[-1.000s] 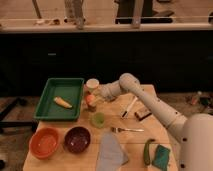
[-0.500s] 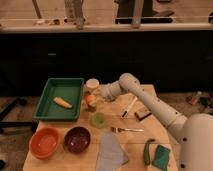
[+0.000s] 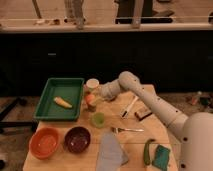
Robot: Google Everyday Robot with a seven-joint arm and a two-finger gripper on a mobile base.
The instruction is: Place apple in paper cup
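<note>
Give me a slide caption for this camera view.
Robot's two-finger gripper shut next to a small round orange-red apple, right beside the short cream-white paper cup.

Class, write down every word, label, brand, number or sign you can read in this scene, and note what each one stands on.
None can be read.
The short cream-white paper cup and the green rectangular plastic tray show no print.
The gripper, shut next to the small round orange-red apple just in front of that cup, shows no legible label.
</note>
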